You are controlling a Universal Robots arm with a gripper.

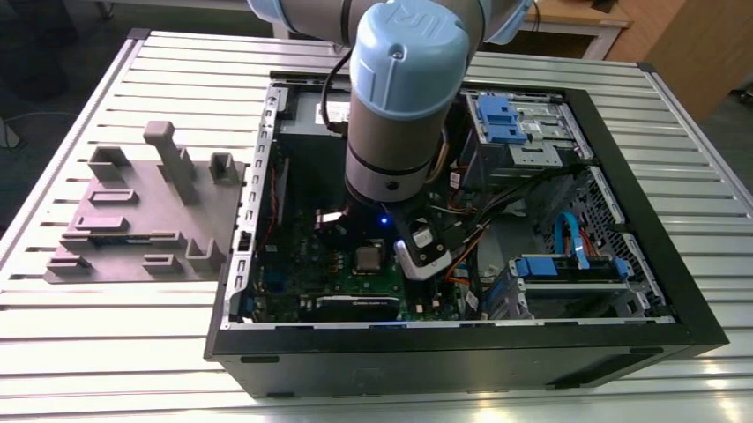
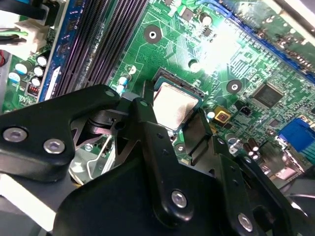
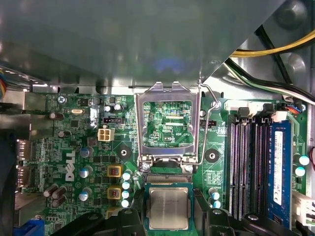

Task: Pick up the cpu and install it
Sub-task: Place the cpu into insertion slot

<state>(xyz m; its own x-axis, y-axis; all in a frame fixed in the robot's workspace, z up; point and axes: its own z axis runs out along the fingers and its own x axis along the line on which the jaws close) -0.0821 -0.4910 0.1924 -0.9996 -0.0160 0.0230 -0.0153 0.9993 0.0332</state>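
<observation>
Gripper [image 2: 174, 105] sits low inside the open computer case [image 1: 471, 361], straddling the cpu [image 3: 169, 207]; whether it clamps the chip or stands clear of it cannot be told; cpu lies at the socket on the motherboard [image 3: 64, 157], silver top up; hinged load plate [image 3: 167, 93] stands open just beside it.

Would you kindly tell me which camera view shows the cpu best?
The first wrist view: the cpu faces the camera squarely. The second wrist view shows it slanted, partly behind the gripper; the exterior view shows a small square.
</observation>
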